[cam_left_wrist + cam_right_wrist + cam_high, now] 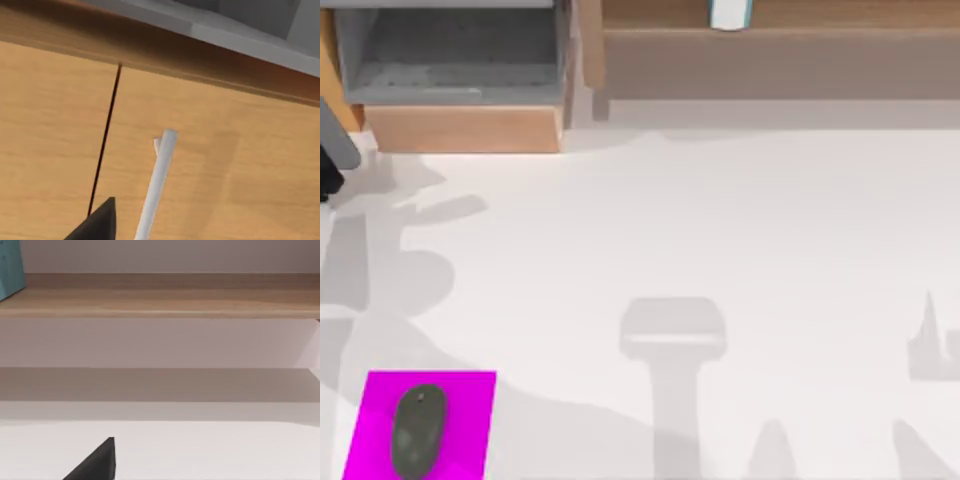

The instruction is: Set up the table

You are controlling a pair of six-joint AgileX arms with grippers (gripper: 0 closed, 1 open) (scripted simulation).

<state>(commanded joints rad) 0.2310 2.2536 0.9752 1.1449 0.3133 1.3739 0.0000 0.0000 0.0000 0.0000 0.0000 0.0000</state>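
White table [720, 230] — flat, broadside left-right

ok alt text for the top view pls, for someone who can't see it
A white table seen from above, with a dark grey computer mouse lying on a magenta mat at its near left corner. A light-wood and grey shelf unit runs along the far edge.

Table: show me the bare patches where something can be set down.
The table is bare across its middle and right, from the shelf unit at the back to the front edge. The front-left corner is taken by the pink mat with the mouse. The left arm crowds the far-left edge.
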